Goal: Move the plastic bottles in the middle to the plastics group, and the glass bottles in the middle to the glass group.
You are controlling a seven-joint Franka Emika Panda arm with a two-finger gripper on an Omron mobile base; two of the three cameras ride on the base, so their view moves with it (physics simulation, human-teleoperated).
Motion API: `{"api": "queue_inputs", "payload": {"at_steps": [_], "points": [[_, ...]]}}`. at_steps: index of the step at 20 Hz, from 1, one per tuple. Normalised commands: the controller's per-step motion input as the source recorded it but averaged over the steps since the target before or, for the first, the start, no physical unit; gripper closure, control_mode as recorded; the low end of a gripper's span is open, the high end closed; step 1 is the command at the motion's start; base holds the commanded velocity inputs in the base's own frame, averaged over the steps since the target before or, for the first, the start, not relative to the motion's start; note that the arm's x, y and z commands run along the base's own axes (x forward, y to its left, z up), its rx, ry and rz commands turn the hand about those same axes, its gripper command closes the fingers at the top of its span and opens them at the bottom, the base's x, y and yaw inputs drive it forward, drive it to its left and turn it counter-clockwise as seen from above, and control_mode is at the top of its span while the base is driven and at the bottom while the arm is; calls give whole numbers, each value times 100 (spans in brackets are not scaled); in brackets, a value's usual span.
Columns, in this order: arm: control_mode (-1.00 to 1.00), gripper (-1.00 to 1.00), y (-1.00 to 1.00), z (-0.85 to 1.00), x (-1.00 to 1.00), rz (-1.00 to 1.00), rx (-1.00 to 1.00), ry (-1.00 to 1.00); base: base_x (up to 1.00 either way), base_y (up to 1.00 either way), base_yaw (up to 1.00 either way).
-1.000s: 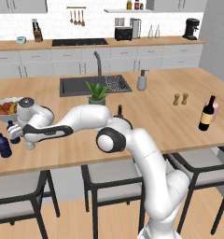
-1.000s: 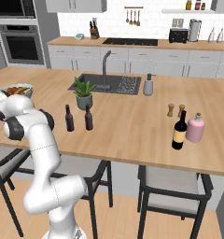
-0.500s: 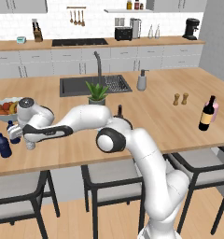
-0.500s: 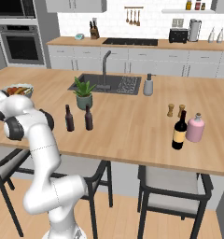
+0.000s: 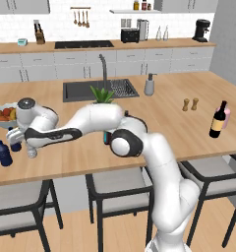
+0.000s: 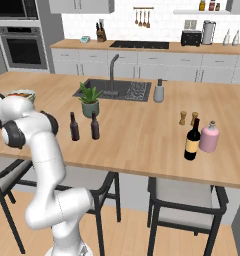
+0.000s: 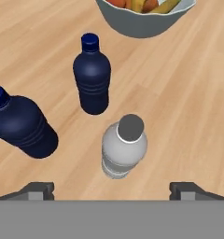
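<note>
Wooden counter [image 7: 188, 102] holds clear bottle [image 7: 123, 147] beside 2 blue bottles [image 7: 92, 77]; fingers [image 7: 37, 190] spread apart above.

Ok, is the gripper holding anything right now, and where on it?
Nothing is held. The gripper is open, its fingers spread wide apart above the clear plastic bottle, which stands upright on the counter.

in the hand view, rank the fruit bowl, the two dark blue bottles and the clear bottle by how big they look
1. fruit bowl, though cropped
2. left dark blue bottle
3. upper dark blue bottle and clear bottle, about alike; camera angle and nearness make this unsure
</note>
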Motion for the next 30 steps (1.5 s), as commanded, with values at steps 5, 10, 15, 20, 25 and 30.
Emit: {"api": "queue_inputs", "payload": {"at_steps": [5, 10, 15, 20, 25, 30], "points": [[-100, -100, -80, 22, -62, 0, 16, -2, 0, 0, 0], [-100, -100, -93, 14, -48, -1, 14, 0, 0, 0, 0], [-100, -100, -87, 25, -32, -2, 11, 0, 0, 0, 0], [-100, -100, -82, 57, -17, -5, 11, 5, 0, 0, 0], [-100, -100, -76, 52, -11, -4, 3, 5, 0, 0, 0], [-100, -100, -65, 5, 0, -9, -9, 11, 0, 0, 0]]}}
